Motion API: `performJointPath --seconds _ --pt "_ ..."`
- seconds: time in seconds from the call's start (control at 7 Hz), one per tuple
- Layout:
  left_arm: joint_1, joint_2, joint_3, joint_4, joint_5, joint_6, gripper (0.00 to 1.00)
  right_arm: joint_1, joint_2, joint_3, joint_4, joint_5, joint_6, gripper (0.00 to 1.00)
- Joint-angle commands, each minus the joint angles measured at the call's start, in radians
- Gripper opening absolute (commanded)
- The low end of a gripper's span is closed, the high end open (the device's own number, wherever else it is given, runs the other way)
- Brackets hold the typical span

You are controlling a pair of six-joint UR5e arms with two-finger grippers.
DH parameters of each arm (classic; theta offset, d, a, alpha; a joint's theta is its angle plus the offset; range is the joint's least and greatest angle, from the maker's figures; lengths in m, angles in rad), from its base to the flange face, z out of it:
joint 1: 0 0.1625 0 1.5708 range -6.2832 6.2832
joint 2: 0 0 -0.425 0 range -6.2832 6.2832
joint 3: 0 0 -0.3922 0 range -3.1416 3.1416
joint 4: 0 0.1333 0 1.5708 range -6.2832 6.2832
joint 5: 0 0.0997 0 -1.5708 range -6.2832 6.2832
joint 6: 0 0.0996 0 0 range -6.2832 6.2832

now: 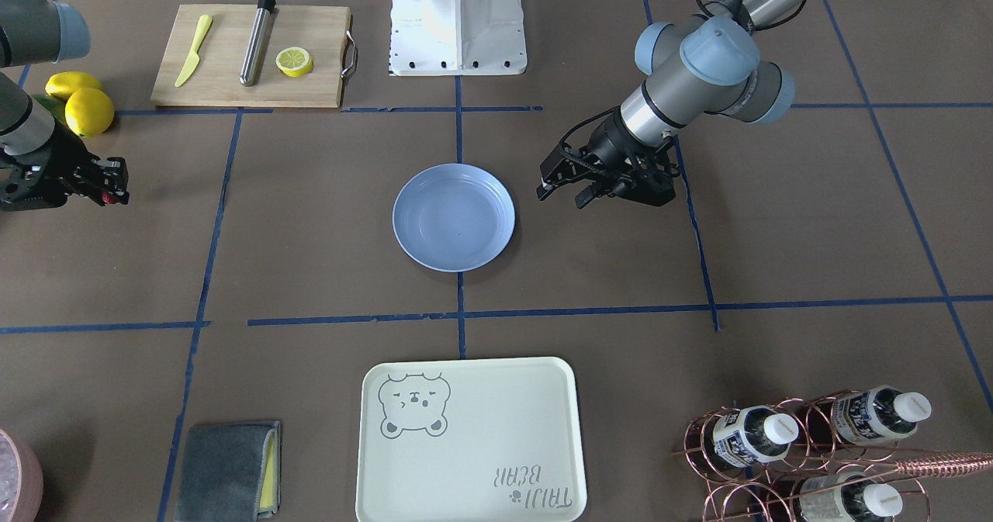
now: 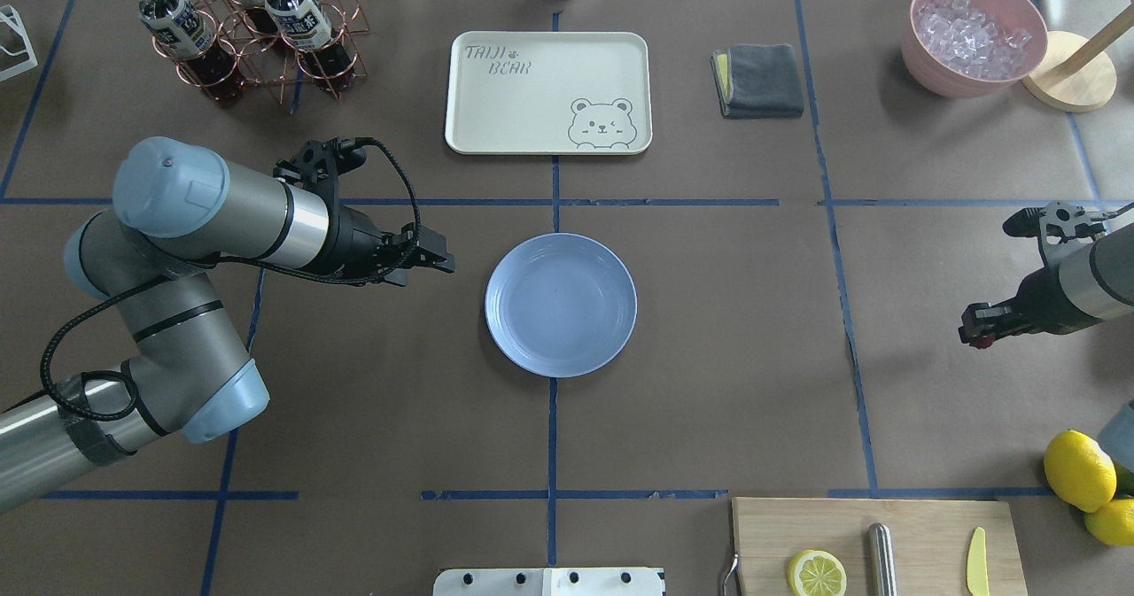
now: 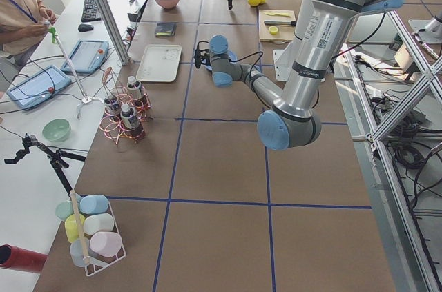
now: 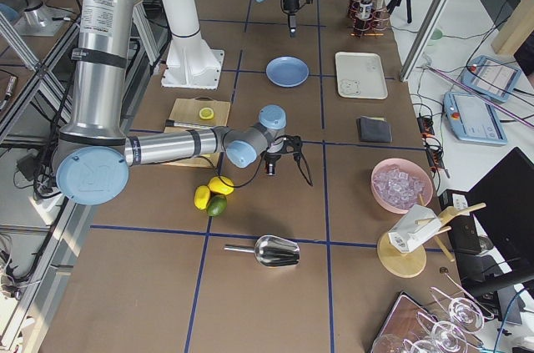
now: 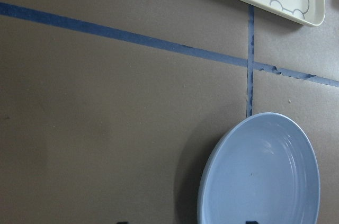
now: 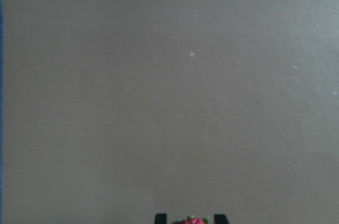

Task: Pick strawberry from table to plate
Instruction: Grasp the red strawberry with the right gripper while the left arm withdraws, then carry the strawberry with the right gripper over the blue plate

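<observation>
The light-blue plate (image 2: 560,304) lies with nothing in it at the middle of the brown table (image 2: 735,383); it shows too in the front view (image 1: 454,217) and the left wrist view (image 5: 259,176). My left gripper (image 2: 443,264) hovers just left of the plate, its fingers spread open with nothing between them. Far to the right, my right gripper (image 2: 974,337) is low over the table and shut on the strawberry (image 6: 190,221), a small red berry with green bits wedged between the fingertips. A red speck at that gripper's tip (image 1: 116,195) also shows in the front view.
The cream bear tray (image 2: 547,91) and grey cloth (image 2: 758,80) lie beyond the plate. A copper bottle rack (image 2: 248,38) stands far left, a pink bowl of ice (image 2: 973,34) far right. Lemons (image 2: 1079,470) and a cutting board (image 2: 873,547) with half lemon sit near right.
</observation>
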Motion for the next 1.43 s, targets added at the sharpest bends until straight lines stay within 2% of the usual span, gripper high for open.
performJointPath --seconds 0.0,0.29,0.43,0.57,0.71,0.86,1.29 --pt "-0.011 0.064 -0.042 -0.003 0.0 0.029 0.79 -0.063 0.129 0.059 -0.008 0.023 0.281 0.0" --pt "-0.051 0.185 -0.104 -0.003 -0.002 0.179 0.78 -0.184 0.381 0.029 -0.019 0.009 0.565 0.0" --pt "-0.084 0.285 -0.156 -0.003 -0.002 0.276 0.78 -0.223 0.538 -0.047 -0.048 -0.026 0.659 0.0" --pt "-0.114 0.371 -0.206 -0.003 -0.002 0.344 0.78 -0.264 0.674 -0.135 -0.082 -0.105 0.739 0.0" --pt "-0.147 0.404 -0.214 -0.003 -0.002 0.393 0.78 -0.288 0.783 -0.242 -0.086 -0.171 0.785 0.0" --pt "-0.161 0.419 -0.218 -0.003 -0.002 0.399 0.79 -0.303 0.82 -0.292 -0.086 -0.197 0.8 0.0" --pt "-0.161 0.422 -0.216 -0.003 0.0 0.396 0.8 -0.364 0.834 -0.329 -0.086 -0.28 0.8 0.0"
